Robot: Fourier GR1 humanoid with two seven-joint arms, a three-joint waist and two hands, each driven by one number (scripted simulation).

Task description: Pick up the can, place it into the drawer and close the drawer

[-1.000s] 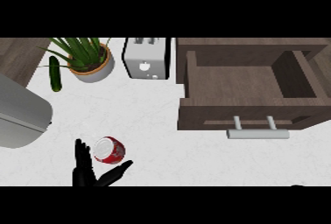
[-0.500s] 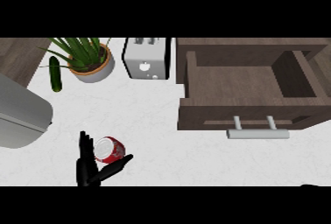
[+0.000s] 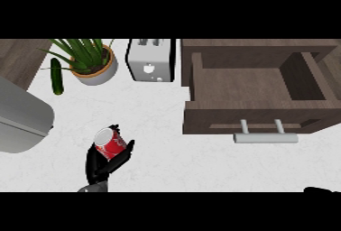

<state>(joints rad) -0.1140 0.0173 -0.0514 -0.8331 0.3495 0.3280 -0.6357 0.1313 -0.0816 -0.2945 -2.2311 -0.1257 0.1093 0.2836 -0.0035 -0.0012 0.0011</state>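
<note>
**Head view.** The can (image 3: 110, 142), red with a pale top, lies well to the left of the open drawer (image 3: 253, 88) and lower in the view than the drawer's front panel, over the white counter (image 3: 180, 158). Your left hand (image 3: 104, 166) wraps it from below, with fingers on the can's far-from-drawer side and the thumb on the side nearer the drawer. The can is tilted, so its top faces up and away from the drawer. Whether its base is off the counter cannot be told. Your right hand (image 3: 324, 190) shows only as a dark sliver below the drawer's right corner, and its fingers cannot be read.

**Handling (a judgement).** Treat the can as a light, rigid cylinder with a smooth, slippery wall. It is likely to roll if laid on its side, and its thin wall may dent under a pinch. Hold it around mid-body with the thumb opposite the fingers, not by the rims. To reach the drawer it must pass over the left side wall or the front panel's left end. Set it upright on the drawer floor if you can, so it does not roll when the drawer is pushed shut. The toaster (image 3: 152, 61), just left of the drawer's back corner, stands off that path.
</note>
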